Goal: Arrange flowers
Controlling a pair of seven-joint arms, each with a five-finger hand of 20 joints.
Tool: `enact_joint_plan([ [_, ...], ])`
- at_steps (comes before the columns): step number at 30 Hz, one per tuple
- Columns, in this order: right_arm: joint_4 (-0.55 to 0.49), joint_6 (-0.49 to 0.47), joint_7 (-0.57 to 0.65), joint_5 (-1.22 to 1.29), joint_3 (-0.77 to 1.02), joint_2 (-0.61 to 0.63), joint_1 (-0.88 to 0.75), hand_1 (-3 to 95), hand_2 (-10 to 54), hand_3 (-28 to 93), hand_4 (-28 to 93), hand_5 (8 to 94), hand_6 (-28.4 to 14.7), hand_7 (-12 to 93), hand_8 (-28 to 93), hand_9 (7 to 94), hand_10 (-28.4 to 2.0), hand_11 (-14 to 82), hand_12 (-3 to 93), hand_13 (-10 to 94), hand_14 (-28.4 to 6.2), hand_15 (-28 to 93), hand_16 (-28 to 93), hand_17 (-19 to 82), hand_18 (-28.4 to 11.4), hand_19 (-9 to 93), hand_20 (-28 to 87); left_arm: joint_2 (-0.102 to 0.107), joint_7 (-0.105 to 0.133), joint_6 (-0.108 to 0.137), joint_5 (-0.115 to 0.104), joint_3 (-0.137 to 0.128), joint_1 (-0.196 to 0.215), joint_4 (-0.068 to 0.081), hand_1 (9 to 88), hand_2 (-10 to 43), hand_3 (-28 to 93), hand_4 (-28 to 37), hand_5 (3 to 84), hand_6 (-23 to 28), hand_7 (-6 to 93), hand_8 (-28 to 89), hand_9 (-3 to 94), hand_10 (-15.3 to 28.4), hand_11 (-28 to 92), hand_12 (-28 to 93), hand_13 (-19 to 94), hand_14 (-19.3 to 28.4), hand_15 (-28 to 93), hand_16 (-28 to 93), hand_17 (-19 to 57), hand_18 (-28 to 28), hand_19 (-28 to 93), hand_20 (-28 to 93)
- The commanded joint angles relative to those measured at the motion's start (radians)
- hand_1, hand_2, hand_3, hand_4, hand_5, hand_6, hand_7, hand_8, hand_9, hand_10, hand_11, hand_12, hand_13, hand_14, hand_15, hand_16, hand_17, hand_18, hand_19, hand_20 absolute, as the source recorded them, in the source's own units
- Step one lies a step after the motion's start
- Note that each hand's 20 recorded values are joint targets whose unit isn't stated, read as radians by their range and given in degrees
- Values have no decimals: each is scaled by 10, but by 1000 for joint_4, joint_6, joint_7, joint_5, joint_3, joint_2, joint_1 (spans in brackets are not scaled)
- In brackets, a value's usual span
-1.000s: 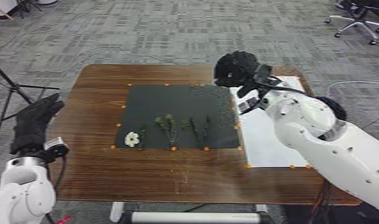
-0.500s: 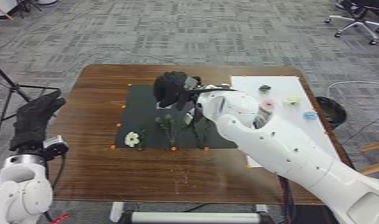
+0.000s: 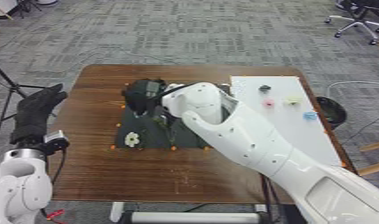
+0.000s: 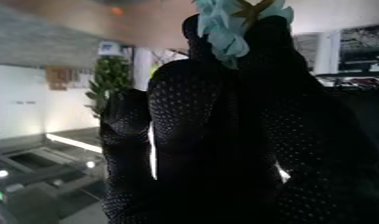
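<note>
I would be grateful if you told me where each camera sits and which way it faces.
Head view: on the robot's head, looking forward and down at the brown table; both arms enter from the bottom edge, with the left hand and the right hand, which is over the dark mat.
Right wrist view: on the right arm's wrist, looking along the gloved fingers to a pale blue flower in their grip and the room's leafy plant beyond.
Shared: the right hand.

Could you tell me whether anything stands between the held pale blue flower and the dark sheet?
Nothing visible does: the right hand is above the dark sheet, the pale blue flower at its fingertips, though the hand hides part of the sheet.
</note>
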Motion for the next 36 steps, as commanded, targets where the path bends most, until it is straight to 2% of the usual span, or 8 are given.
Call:
enact_joint_plan([
  [1, 33, -76, -87, -131, 38, -58, 59, 596, -95, 564, -194, 754, 47, 311, 13, 859, -77, 39, 328, 769, -55, 606, 379, 366, -213, 786, 644, 0, 12, 3, -4, -1, 12, -20, 260, 49, 702, -262, 494, 38, 147, -78, 503, 137, 200, 112, 366, 148, 107, 5, 56, 105, 60, 149],
  [8, 158, -102, -110, -346, 189, -203, -16, 594, -95, 566, -195, 752, 48, 315, 11, 857, -76, 39, 327, 764, -57, 607, 379, 365, -212, 783, 644, -4, 23, 12, -11, 0, 19, -25, 259, 49, 702, -263, 494, 39, 146, -78, 504, 137, 200, 112, 365, 149, 106, 5, 56, 105, 60, 149],
  [10, 192, -98, -111, -396, 237, -234, -30, 592, -95, 566, -195, 750, 49, 316, 11, 858, -75, 39, 326, 764, -57, 608, 378, 365, -212, 783, 645, -2, 24, 6, -10, 9, 6, -20, 259, 49, 701, -264, 494, 39, 146, -78, 504, 137, 200, 113, 365, 149, 106, 5, 56, 106, 60, 149],
  [13, 276, -98, -154, -534, 369, -311, -47, 591, -95, 567, -195, 750, 49, 316, 9, 857, -75, 39, 326, 763, -58, 608, 378, 365, -212, 782, 645, 8, 21, 17, -8, 43, -40, -1, 259, 49, 702, -264, 494, 39, 146, -77, 503, 137, 200, 113, 365, 149, 106, 5, 56, 105, 60, 149],
  [29, 272, -157, -182, -691, 426, -359, -141, 590, -95, 570, -195, 749, 50, 320, 6, 858, -75, 39, 326, 763, -59, 613, 374, 364, -214, 781, 648, 8, 33, 9, -14, 53, -56, -4, 258, 50, 703, -263, 494, 39, 146, -77, 503, 136, 199, 112, 365, 148, 106, 5, 55, 106, 61, 149],
  [31, 293, -145, -206, -736, 457, -376, -146, 589, -95, 570, -195, 748, 50, 321, 6, 857, -76, 39, 327, 761, -59, 613, 376, 362, -214, 780, 649, 9, 32, 17, -14, 73, -79, 8, 259, 50, 702, -264, 493, 39, 146, -77, 503, 136, 199, 112, 365, 148, 106, 5, 56, 105, 60, 149],
  [34, 286, -148, -199, -740, 453, -378, -162, 589, -95, 569, -196, 747, 50, 321, 6, 856, -75, 39, 327, 759, -60, 613, 376, 361, -214, 779, 649, 5, 35, 17, -15, 63, -63, -4, 258, 50, 703, -264, 494, 38, 146, -77, 503, 137, 200, 113, 365, 148, 106, 5, 56, 105, 60, 148],
  [36, 313, -125, -211, -764, 489, -392, -158, 587, -95, 570, -195, 743, 51, 323, 9, 854, -73, 39, 327, 757, -61, 613, 376, 359, -214, 779, 649, 12, 24, 23, -11, 85, -93, 8, 258, 49, 703, -263, 493, 39, 146, -77, 502, 137, 199, 113, 365, 148, 106, 5, 56, 106, 60, 149],
])
